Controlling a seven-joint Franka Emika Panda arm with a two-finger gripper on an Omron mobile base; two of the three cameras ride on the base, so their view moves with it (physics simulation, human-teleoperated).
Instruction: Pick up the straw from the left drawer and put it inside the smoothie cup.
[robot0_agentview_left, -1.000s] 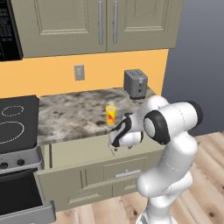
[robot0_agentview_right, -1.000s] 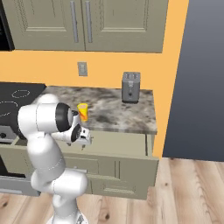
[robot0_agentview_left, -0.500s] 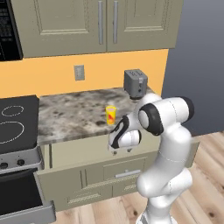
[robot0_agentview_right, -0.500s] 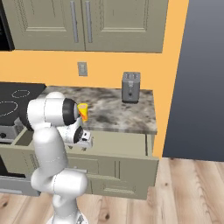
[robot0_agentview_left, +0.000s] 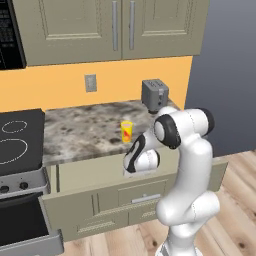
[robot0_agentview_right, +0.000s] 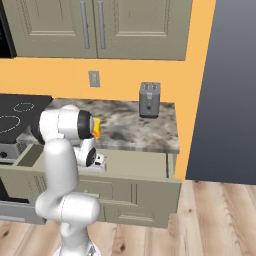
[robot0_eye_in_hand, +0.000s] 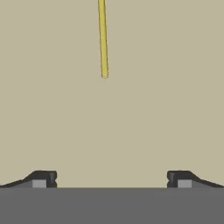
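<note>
The gripper (robot0_eye_in_hand: 111, 179) hung over the left drawer (robot0_eye_in_hand: 166, 87), fingers spread wide — holding nothing. The straw (robot0_eye_in_hand: 103, 39) lay flat toward twelve o'clock of it — apart, untouched.

Your arm's elbow has swung left and risen, the gripper (robot0_agentview_left: 134, 172) seemingly a touch lower into the left drawer (robot0_agentview_left: 95, 172)

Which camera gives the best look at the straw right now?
The hand view: the straw lies plain against the bare floor of the left drawer, one end ahead of the open claw. In both base views the arm and drawer front hide it.
</note>
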